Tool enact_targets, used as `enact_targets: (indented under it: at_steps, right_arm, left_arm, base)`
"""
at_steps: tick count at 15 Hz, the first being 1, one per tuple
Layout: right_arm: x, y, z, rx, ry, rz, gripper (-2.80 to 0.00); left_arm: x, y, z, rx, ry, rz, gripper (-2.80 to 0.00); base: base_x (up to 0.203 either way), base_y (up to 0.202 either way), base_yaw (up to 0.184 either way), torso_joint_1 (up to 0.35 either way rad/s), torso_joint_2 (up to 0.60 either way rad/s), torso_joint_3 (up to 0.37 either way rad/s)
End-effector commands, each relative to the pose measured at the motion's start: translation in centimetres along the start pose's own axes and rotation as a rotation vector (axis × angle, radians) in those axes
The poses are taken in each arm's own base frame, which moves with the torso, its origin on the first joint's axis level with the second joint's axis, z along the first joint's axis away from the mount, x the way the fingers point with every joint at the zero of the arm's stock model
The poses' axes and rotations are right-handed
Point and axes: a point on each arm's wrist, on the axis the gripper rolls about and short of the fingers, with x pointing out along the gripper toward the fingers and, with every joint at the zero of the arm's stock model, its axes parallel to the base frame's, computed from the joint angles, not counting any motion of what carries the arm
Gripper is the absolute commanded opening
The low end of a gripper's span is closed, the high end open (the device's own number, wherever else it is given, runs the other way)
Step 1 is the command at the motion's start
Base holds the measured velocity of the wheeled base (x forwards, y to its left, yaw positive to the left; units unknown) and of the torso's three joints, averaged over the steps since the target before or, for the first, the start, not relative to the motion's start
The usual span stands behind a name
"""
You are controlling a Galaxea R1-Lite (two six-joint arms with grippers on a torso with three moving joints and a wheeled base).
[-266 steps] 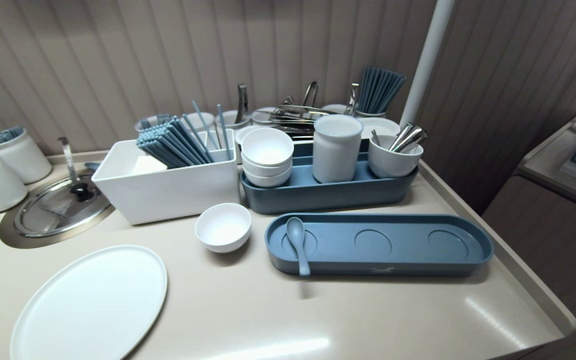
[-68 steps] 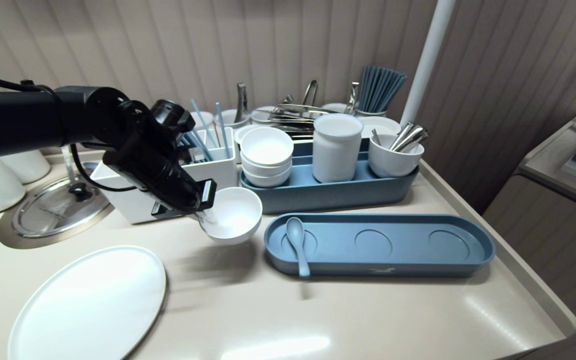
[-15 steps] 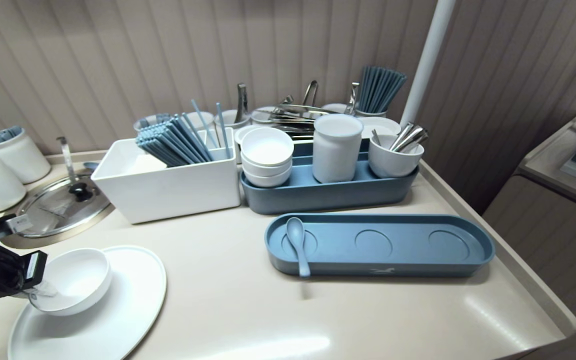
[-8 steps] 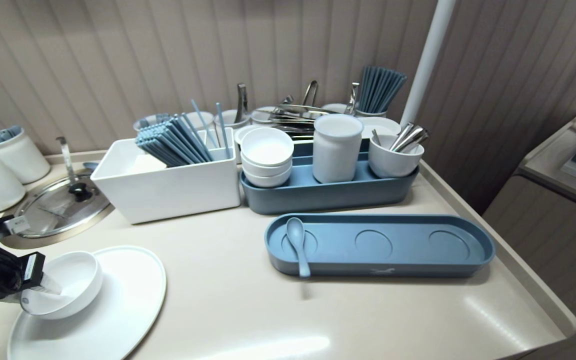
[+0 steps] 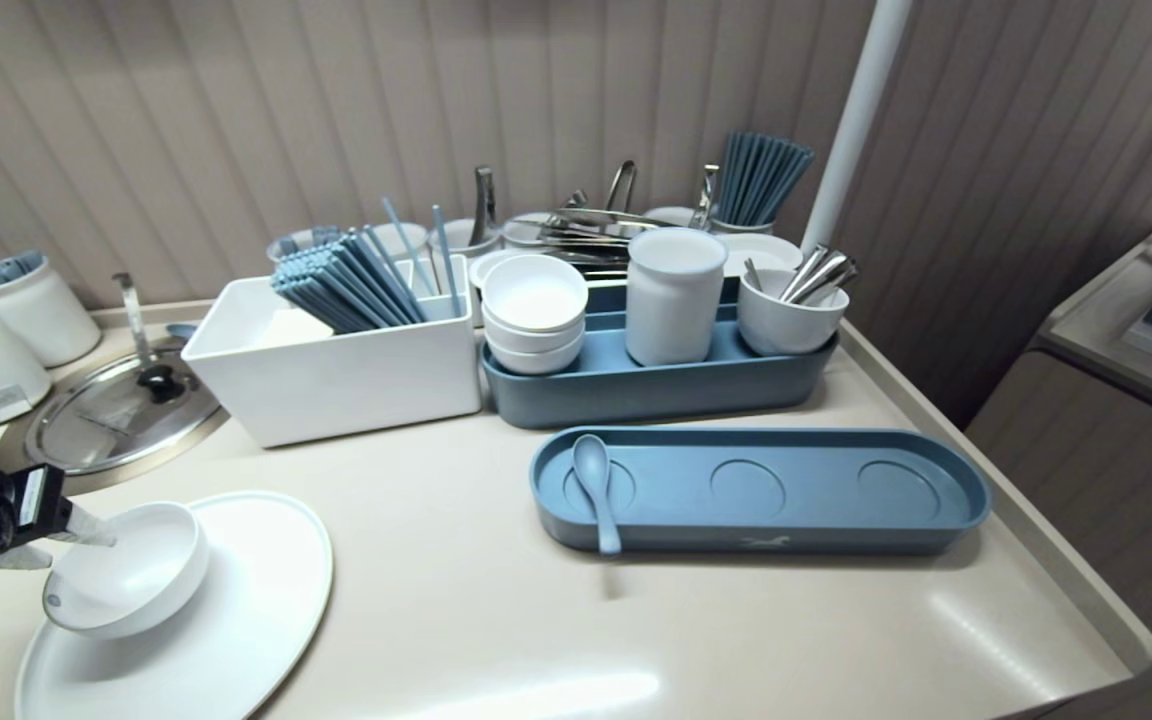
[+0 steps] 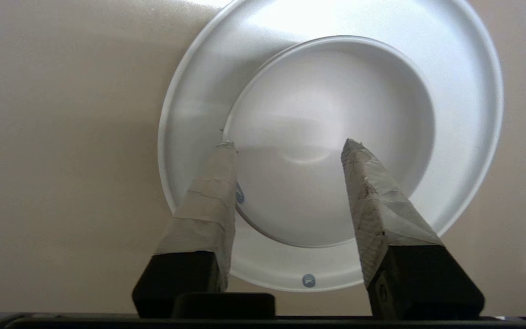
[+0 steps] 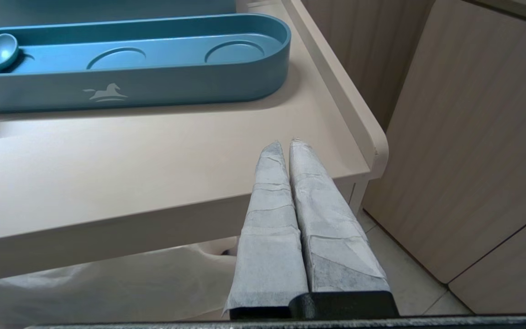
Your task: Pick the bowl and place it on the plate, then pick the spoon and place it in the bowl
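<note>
The left jaws are hanging over the near left of the bench (image 5: 496,640), spread open and gripping nothing. They're straddling the rim of the white bowl (image 5: 126,570). In the left wrist view one taped fingertip (image 6: 219,183) is sitting right at the rim on the outside and the other is hovering over the inside. Can't tell if either is actually touching. The bowl is sitting upright on the white plate (image 5: 256,610), toward its left side rather than centred. The right jaws are hanging off the bench's near right corner, above the level of the top, clenched tight with nothing between them. The blue tray (image 5: 816,535) is lying further right with a blue spoon (image 5: 596,490) resting in its left end, well apart from the bowl.
</note>
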Motion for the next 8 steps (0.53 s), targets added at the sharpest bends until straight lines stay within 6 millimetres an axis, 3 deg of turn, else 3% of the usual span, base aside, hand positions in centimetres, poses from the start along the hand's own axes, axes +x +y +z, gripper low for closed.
enact_targets:
  at_steps: [1,4,8]
  right_arm:
    - [0.0,0.0,0.0,0.0,0.001,0.0,-2.8]
    - [0.0,0.0,0.0,0.0,0.001,0.0,-2.8]
    - [0.0,0.0,0.0,0.0,-0.002,0.0,-2.8]
  left_arm:
    - [-2.6,-0.9,0.3,0.022,-0.058,-0.007,-2.8]
    - [-5.2,-2.2,0.8,0.052,-0.082,-0.033,-2.8]
    - [-5.8,-3.0,0.8,0.077,-0.1,-0.043,-2.8]
  base:
    - [0.0,0.0,0.0,0.0,0.0,0.0]
    - [0.0,0.0,0.0,0.0,0.0,0.0]
    - [0.0,0.0,0.0,0.0,0.0,0.0]
